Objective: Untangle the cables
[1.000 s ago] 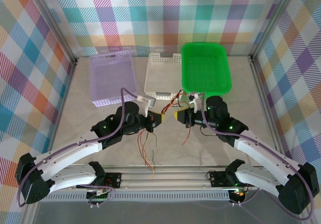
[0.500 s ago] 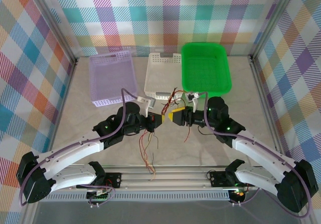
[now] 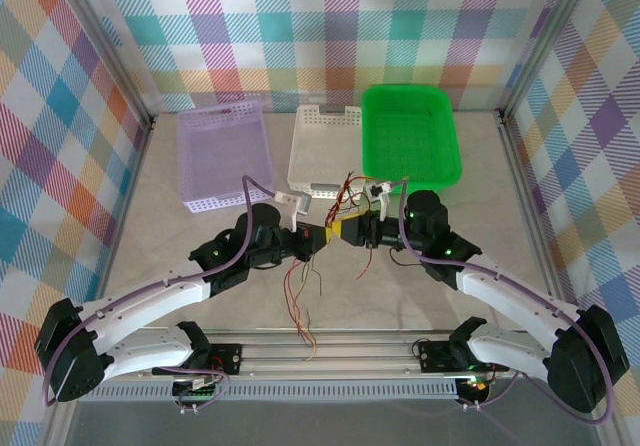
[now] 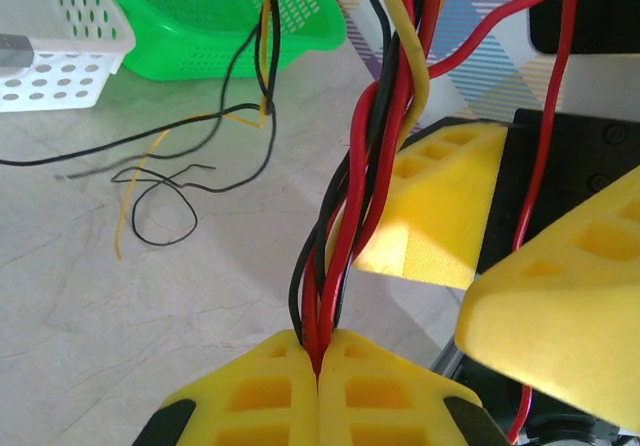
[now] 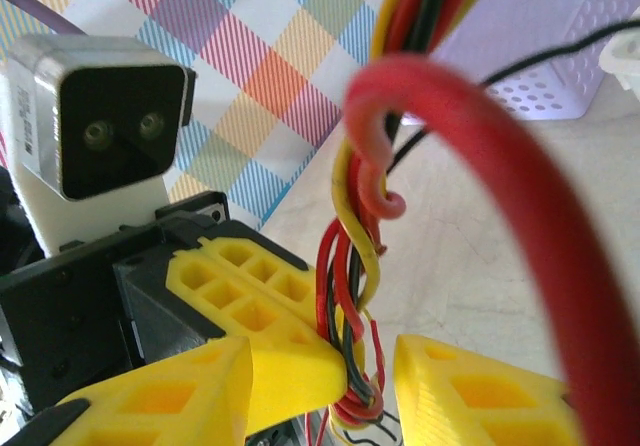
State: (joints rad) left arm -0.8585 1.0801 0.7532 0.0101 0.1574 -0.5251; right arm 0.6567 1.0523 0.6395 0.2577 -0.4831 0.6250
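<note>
Cables [image 3: 336,228] hang in a twisted bunch of red, black and yellow strands between my two grippers, above the middle of the table [image 3: 180,228] and just in front of the white basket [image 3: 325,151]. Loose ends trail down toward the near edge, and a few arch up toward the baskets.

Both arms reach forward from their bases and bend inward, so the wrists meet nose to nose. The left gripper [image 3: 320,236] is clamped tight: on its wrist view the two yellow fingertips of the left gripper [image 4: 318,354] press together with the cables [image 4: 345,216] pinched between them and rising out of the seam. The right gripper [image 3: 346,231] sits just beside it. On its own wrist view the right gripper [image 5: 365,376] has its jaws partly apart, with the cables [image 5: 350,256] running through the gap and not squeezed. I can't tell whether either pad touches them. One red strand loops close past that lens.

The tabletop is pale and marbled, and thin black and yellow strands hang loose above it. A lilac basket [image 3: 222,156] and a green basket [image 3: 410,148] flank the white one along the far side. Plaid walls [image 3: 330,26] close in the cell.
</note>
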